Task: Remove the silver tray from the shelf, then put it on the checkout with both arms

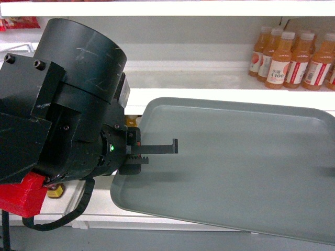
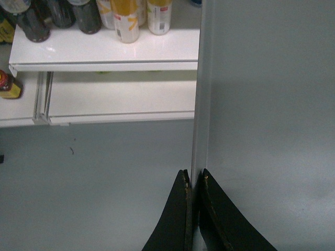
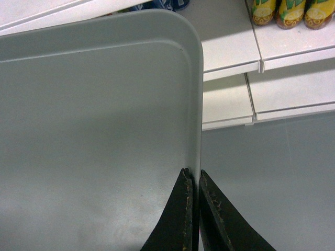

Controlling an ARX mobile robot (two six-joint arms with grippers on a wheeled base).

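White store shelves fill the far side of the scene, and orange drink bottles (image 1: 290,60) stand on the far right of one shelf (image 1: 209,65). Below the shelf boards, both wrist views show a plain grey floor (image 2: 104,178).

The silver tray (image 1: 235,162) is in front of the shelf, and the wrist views show floor under its side edges. It seems already off the shelf and carried between the two arms, though I cannot tell whether its far edge still touches the board. Its long axis runs left to right in the head view, and it sits slightly tilted there.

The left end effector (image 2: 193,180) is nearly closed on the left rim of the tray, with the thin rim passing between the two dark fingers. In the head view this arm is large on the near left, its fingers reaching over the left edge. The right end effector (image 3: 194,178) pinches the right rim in the same narrow way, just near of the rounded far right corner; it is out of the head view.

So the tray lies between the two end effectors, one at each short end, and neither is closer than the other. The bench for checkout is not visible in any view. I judge that the next move needs both arms to travel together and keep the same spacing, otherwise the rim may slip out.
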